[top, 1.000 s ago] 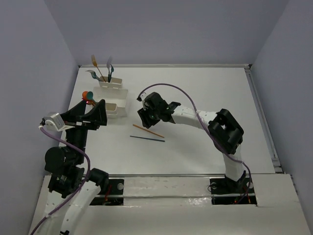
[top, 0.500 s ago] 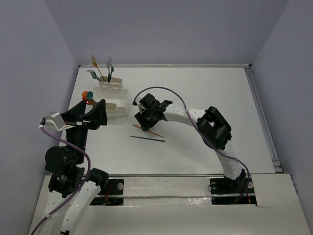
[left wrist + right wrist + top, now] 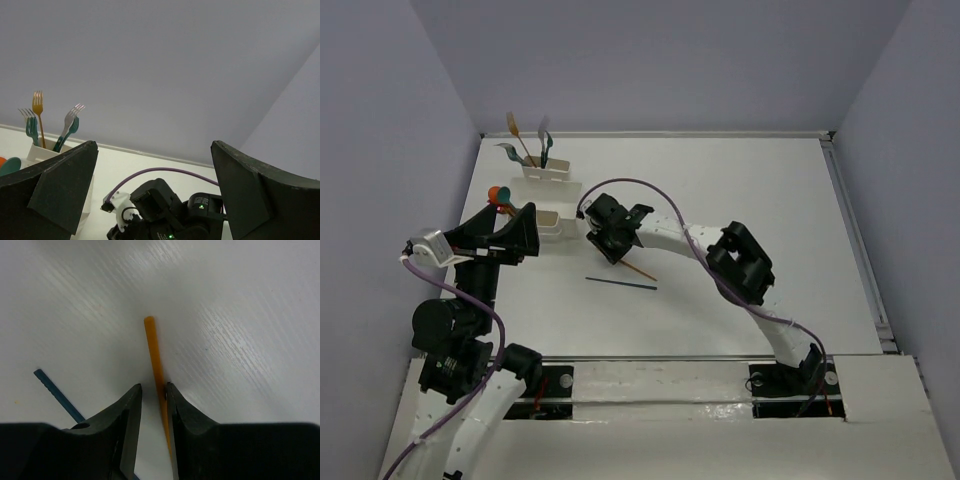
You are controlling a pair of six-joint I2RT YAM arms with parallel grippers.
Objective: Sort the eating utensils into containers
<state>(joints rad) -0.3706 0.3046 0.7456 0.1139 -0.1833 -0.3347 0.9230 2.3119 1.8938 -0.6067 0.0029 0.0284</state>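
Note:
An orange stick (image 3: 642,271) and a dark blue stick (image 3: 620,283) lie on the white table. My right gripper (image 3: 610,252) is down over the orange stick's left end. In the right wrist view the orange stick (image 3: 152,347) runs between the narrowly parted fingers of the right gripper (image 3: 153,386). It touches the right one, with a gap to the left one. The blue stick (image 3: 55,392) lies to the left. My left gripper (image 3: 528,233) is wide open and empty beside the nearer whitish bin (image 3: 552,224). The back bin (image 3: 548,172) holds upright forks (image 3: 37,107).
Orange and teal spoon heads (image 3: 498,195) stick up just left of the nearer bin. The left wrist view looks across the table at the right arm (image 3: 160,210) and the back wall. A raised rail (image 3: 855,240) runs along the table's right edge.
My right gripper has moved left and lowered onto the orange stick's left end, covering it. The left arm and the sticks have not moved.

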